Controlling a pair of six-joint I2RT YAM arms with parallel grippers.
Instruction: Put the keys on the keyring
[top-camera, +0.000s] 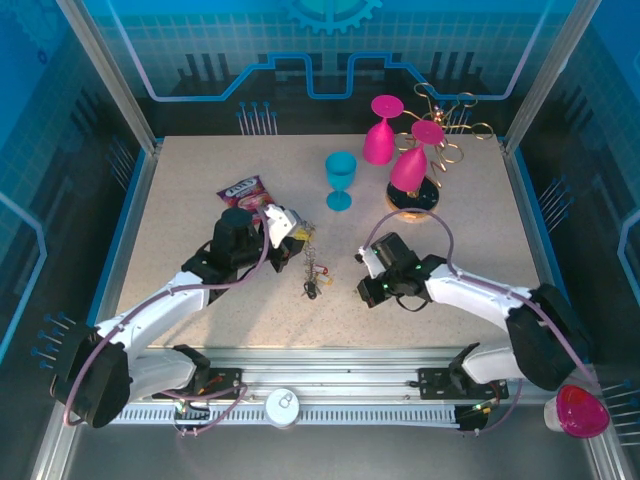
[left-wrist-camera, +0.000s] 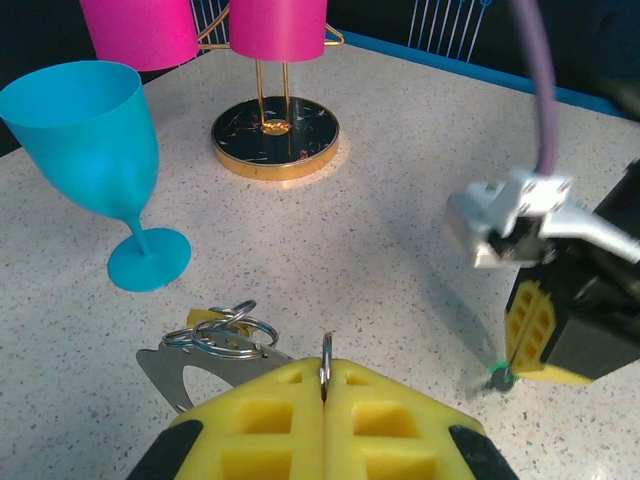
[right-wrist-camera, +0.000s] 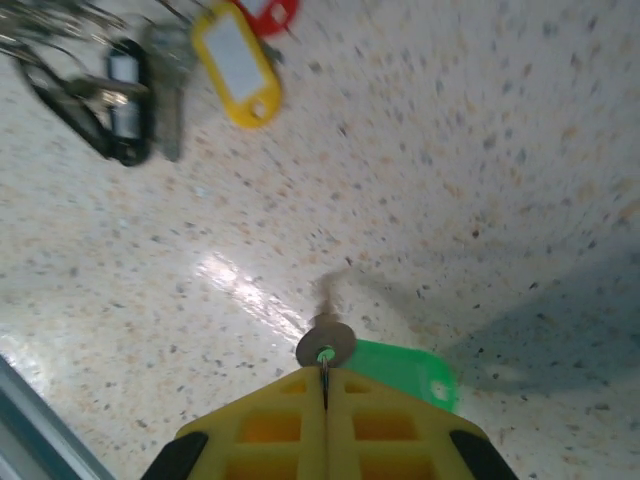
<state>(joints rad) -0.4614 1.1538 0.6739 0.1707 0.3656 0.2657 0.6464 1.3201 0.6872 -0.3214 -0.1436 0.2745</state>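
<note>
Left gripper (top-camera: 285, 238): clenched on the keyring (left-wrist-camera: 326, 350), which stands upright and edge-on between the pads.
Keys (top-camera: 314, 272): a bunch hanging from the keyring (top-camera: 180, 200) between your two arms, with yellow and red tags among them.
Right gripper (top-camera: 368, 272): clamped on one green-tagged key (right-wrist-camera: 400, 372), held low over the top.
The keyring lies to its left, so you likely bring the key across.
Surface: flat and speckled. The goblets (top-camera: 340, 180) stand well back.
</note>
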